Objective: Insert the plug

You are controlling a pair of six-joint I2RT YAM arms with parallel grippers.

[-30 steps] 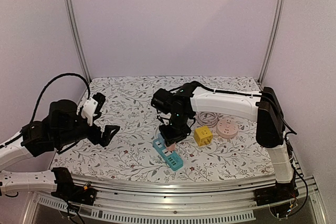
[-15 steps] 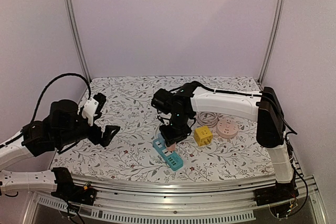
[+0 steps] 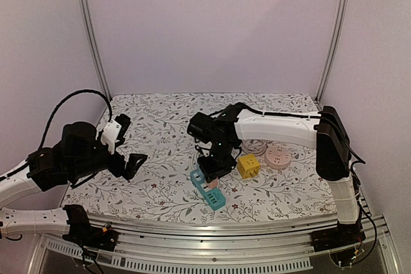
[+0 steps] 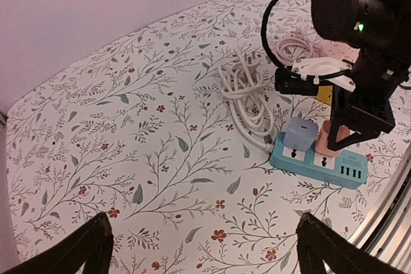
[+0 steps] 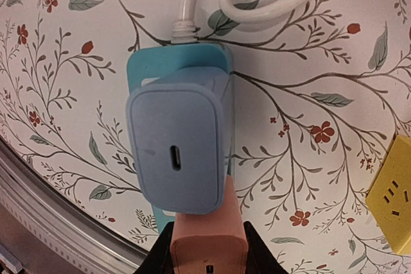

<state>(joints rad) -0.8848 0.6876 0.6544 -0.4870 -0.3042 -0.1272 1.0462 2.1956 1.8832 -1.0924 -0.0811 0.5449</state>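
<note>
Two tools, one teal power strip (image 4: 319,162), one blue charger (image 4: 300,134), one pink plug (image 4: 334,140), one yellow cube socket (image 3: 248,165), one round pink socket (image 3: 277,156), one coil of white cable (image 4: 247,91). The right tool (image 3: 215,170) is clenched on the pink plug, which stands upright on the strip, right against the charger seated at the strip's cable end. The left tool (image 4: 202,248) hangs released, well apart to the left over the desk (image 3: 154,120). Both loose sockets lie right of the strip, the coil behind it
</note>
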